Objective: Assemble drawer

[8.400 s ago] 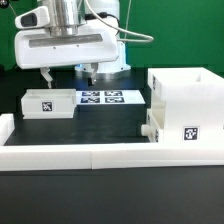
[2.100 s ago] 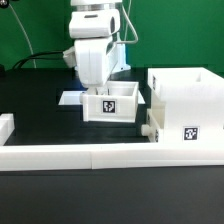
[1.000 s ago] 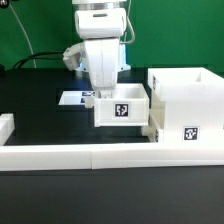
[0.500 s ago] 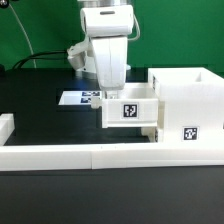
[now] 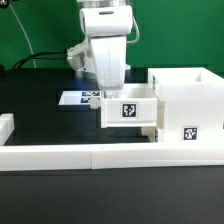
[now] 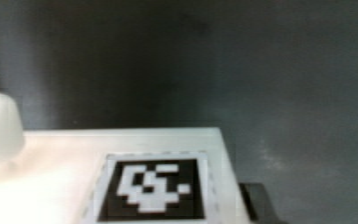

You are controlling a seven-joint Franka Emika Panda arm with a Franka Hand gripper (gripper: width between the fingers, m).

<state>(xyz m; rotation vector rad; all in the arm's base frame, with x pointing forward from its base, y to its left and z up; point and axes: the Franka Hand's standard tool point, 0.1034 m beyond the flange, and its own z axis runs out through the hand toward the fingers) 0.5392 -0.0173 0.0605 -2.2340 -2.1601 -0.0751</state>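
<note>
I see the end effector [image 5: 110, 97] holding the small tray [image 5: 131, 110] against the drawer housing [image 5: 186, 108]; a slight misalignment could jam it at the opening.

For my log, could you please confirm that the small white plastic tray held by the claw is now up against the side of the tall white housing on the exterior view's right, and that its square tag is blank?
Not quite: the small white plastic tray is against the tall white housing, but its square tag carries a black-and-white pattern, as the exterior view shows.
</note>
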